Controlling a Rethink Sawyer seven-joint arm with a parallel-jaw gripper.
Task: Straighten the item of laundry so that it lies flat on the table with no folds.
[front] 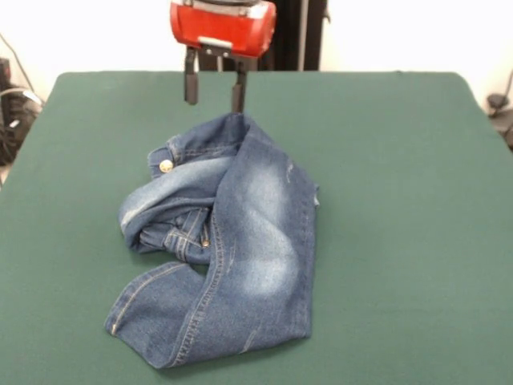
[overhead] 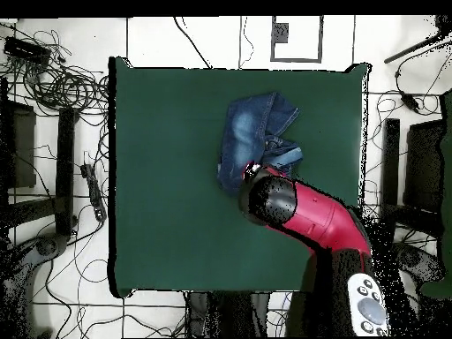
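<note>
1. Table (front: 401,241): large rectangular top in dark green felt-like cloth, far wider than the garment lying on it.
2. Arm (overhead: 318,221): red and black, reaching in over the table; its gripper (front: 215,95) hangs just beyond the far edge of the garment.
3. Jeans (front: 256,241): small blue denim pair with pale faded patches, lying slightly camera-side of the table's middle. Bunched and folded over; waistband and brass button turned toward the robot, one leg running toward the camera, so the long axis runs roughly near-far in the front view.
4. Fingers: two dark fingers spread apart, empty; one tip seems level with the cloth's far edge, contact unclear.
5. Step, as judged: between grasps, folds not yet out. Next move calls for pinching an edge near the waistband and pulling the doubled layers apart.
</note>
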